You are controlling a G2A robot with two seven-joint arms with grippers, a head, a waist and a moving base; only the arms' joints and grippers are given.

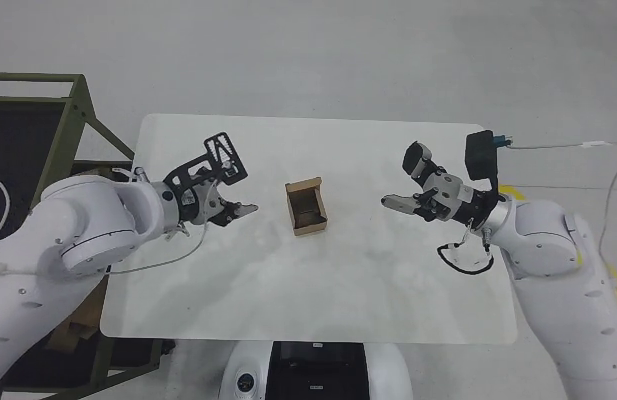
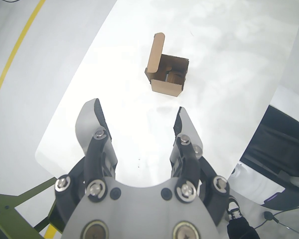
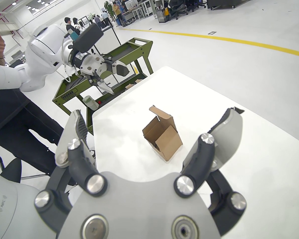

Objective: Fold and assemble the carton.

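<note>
Top view | carton (image 1: 306, 206) upright on table (image 1: 388, 300), lid flap (image 1: 303, 185) up | my left claw (image 1: 236, 178) and right claw (image 1: 400, 177) both spread, empty | risk: 1-sided push may slide or tip it

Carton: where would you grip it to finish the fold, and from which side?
Probably the lid flap of the carton: it stands upright from one wall, thin and free on both faces, so a gripper coming down from above could pinch its top edge. The left gripper and right gripper are both open and apart from it, one on either side.
</note>
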